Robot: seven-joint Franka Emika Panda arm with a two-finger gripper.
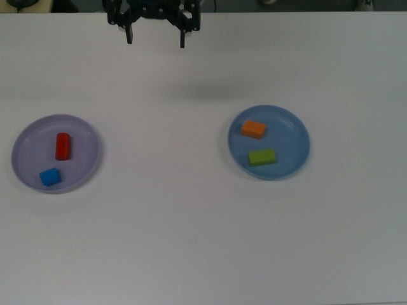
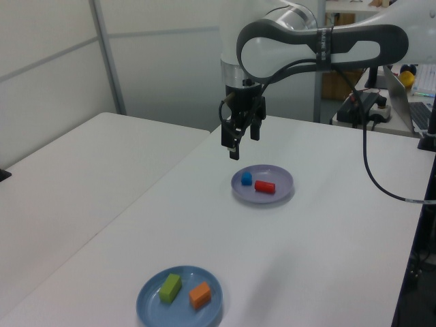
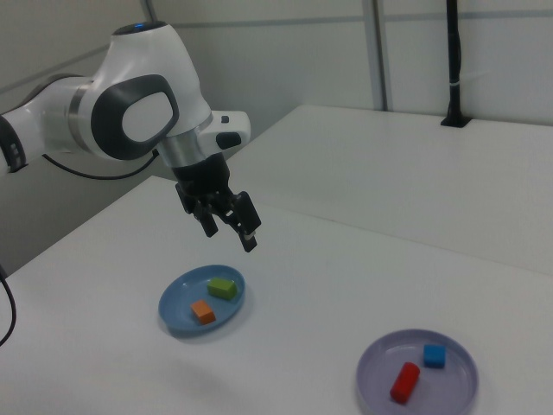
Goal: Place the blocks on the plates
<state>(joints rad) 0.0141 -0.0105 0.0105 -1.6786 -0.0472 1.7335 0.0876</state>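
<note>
Spread wide and empty, the gripper (image 1: 156,39) hung high above the table. All 4 blocks sat on the 2 plates (image 1: 25,168) (image 1: 292,127) already. Nothing looked left to do.

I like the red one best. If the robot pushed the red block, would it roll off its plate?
Probably not far. The red block lies flat on its long side in the lavender plate, and the raised rim would likely stop it. It looks glossy, so it may slide or roll. Its sides look rounded.
</note>
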